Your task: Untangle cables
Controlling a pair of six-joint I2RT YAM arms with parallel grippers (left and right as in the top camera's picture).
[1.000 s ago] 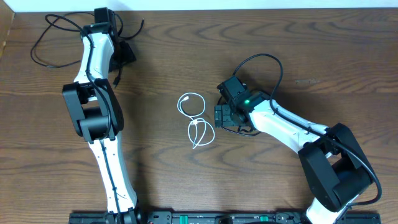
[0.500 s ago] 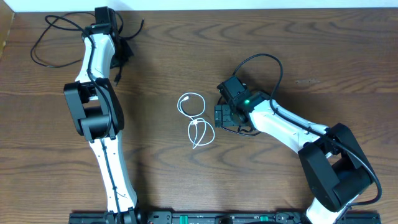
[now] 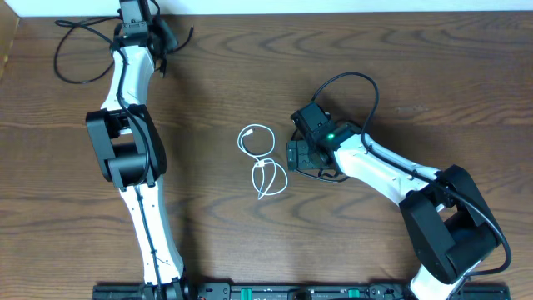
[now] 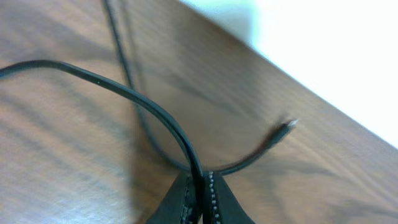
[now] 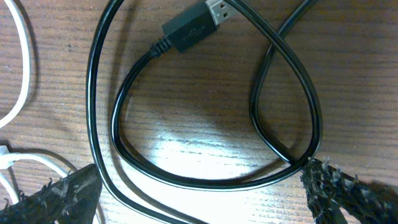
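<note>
Far-left table edge, left gripper point(image 4: 200, 182): fingers pressed together, clamped on the left black cable point(image 4: 124, 93); pad edges show a fine dotted rib.
Left black cable: thin, round, smooth matte jacket. It arcs out of the pinch in one long curve, and a second strand crosses under it. The small plug tip point(image 4: 287, 127) sits just above the wood near the edge. From overhead it trails as a loose open loop point(image 3: 71, 77) left of the arm.
Right gripper point(image 5: 199, 190): fingers spread wide, gripping nothing; pads point(image 5: 59, 196) are rough, fuzzy black.
Right black cable point(image 5: 186, 180): glossy, coiled in overlapping ovals flat on the table between the spread pads. The flat metal USB plug point(image 5: 193, 25) has a ribbed strain relief.
White cable point(image 3: 262, 162): thin, two small rounded loops at table centre, just left of the right gripper, well apart from the left black cable.
Table point(image 3: 416, 67): dark brown wood-grain planks, slight sheen.
</note>
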